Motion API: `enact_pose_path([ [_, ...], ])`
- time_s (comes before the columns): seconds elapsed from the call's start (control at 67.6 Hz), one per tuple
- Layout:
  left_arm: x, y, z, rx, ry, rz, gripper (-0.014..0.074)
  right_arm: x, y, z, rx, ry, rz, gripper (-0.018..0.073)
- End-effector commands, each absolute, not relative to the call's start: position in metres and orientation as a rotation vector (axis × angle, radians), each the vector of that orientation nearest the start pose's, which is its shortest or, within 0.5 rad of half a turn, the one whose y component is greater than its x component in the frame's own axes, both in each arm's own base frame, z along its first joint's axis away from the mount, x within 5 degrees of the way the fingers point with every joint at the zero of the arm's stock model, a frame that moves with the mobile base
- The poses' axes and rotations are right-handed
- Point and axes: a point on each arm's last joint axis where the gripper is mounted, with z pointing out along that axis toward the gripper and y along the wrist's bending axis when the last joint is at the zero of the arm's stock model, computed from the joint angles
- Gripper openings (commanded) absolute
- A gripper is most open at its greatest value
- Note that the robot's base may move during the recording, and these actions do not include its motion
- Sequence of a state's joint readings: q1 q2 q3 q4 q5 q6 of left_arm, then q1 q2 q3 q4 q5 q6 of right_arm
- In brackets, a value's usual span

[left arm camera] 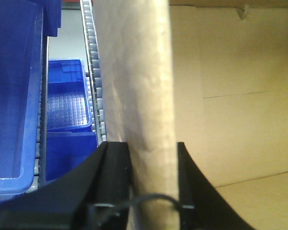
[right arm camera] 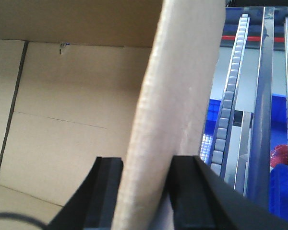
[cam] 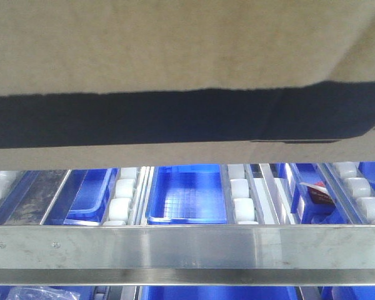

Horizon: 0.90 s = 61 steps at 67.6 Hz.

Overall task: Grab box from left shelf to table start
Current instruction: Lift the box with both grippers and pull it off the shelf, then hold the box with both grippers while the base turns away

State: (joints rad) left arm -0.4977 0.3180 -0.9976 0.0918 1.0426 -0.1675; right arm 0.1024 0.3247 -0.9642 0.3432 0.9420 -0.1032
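The brown cardboard box (cam: 175, 44) with its black printed band fills the top half of the front view, held above the left shelf's steel front rail (cam: 187, 247). In the left wrist view my left gripper (left arm camera: 152, 158) is shut on the box's upright left wall (left arm camera: 139, 86), one finger outside and one inside the box. In the right wrist view my right gripper (right arm camera: 145, 177) is shut on the box's right wall (right arm camera: 177, 91) in the same way. The box's bare inside (right arm camera: 62, 96) shows in both wrist views. The table is out of view.
Behind the rail run roller tracks (cam: 244, 197) with blue plastic bins (cam: 187, 194) between them. A blue bin (left arm camera: 14, 96) stands left of the box in the left wrist view. Roller rails (right arm camera: 230, 105) and a red item (right arm camera: 281, 154) lie right of the box.
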Motion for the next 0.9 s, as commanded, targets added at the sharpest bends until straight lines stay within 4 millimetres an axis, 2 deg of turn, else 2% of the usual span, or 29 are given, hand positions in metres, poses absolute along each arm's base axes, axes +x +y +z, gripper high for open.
enact_pose_path([
  [0.0, -0.0089, -0.0001, 0.4418, 0.308, 1.598, -0.576, -0.0092, 0.0031, 0.0231, 0.437, -0.177, 1.599, 0.382, 0.0058],
  [0.887, -0.0089, -0.0001, 0.4418, 0.308, 1.598, -0.576, -0.0092, 0.0031, 0.0231, 0.437, -0.177, 1.599, 0.382, 0.0058],
])
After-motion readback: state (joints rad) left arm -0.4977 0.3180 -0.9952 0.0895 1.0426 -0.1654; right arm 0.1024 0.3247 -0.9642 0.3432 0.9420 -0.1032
